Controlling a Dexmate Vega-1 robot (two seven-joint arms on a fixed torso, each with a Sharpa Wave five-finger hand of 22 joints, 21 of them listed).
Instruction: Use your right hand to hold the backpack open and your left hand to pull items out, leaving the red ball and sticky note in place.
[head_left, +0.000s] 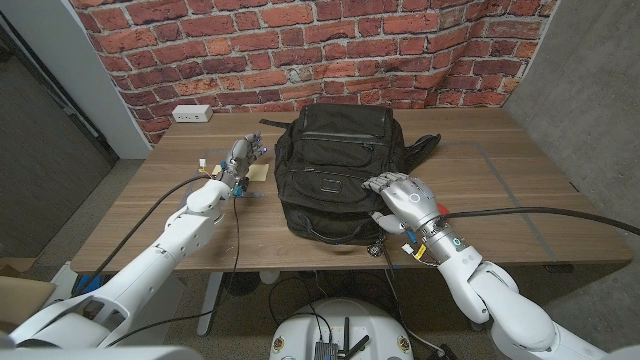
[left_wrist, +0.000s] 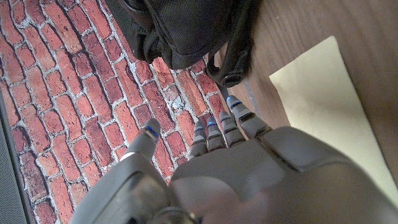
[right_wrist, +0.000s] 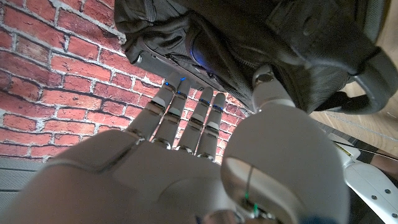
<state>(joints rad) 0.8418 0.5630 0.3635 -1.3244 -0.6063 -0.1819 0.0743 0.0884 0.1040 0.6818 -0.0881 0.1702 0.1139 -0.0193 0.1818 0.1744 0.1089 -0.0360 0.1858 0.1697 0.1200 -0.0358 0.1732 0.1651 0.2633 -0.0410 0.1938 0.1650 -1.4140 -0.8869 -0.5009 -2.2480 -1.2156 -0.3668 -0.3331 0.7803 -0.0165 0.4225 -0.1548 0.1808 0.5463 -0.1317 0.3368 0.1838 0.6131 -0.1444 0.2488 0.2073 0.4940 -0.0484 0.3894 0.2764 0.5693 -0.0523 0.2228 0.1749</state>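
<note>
The black backpack (head_left: 330, 165) lies in the middle of the wooden table, zipped pocket side up. My right hand (head_left: 402, 202) rests on its front right corner with the fingers spread over the fabric and nothing gripped. In the right wrist view the fingertips (right_wrist: 177, 84) reach to the backpack (right_wrist: 267, 43) along a seam. My left hand (head_left: 240, 160) hovers just left of the bag, fingers apart and holding nothing. A pale yellow sticky note (head_left: 258, 172) lies on the table beside it. In the left wrist view the sticky note (left_wrist: 323, 106) is next to my left hand (left_wrist: 249, 168), with the backpack's strap loop (left_wrist: 233, 68) just beyond.
A white outlet box (head_left: 190, 113) sits at the table's back left corner by the brick wall. A small pale object (head_left: 204, 160) lies left of my left hand. Black cables run along both arms. Tape lines (head_left: 530, 225) mark the table's right side.
</note>
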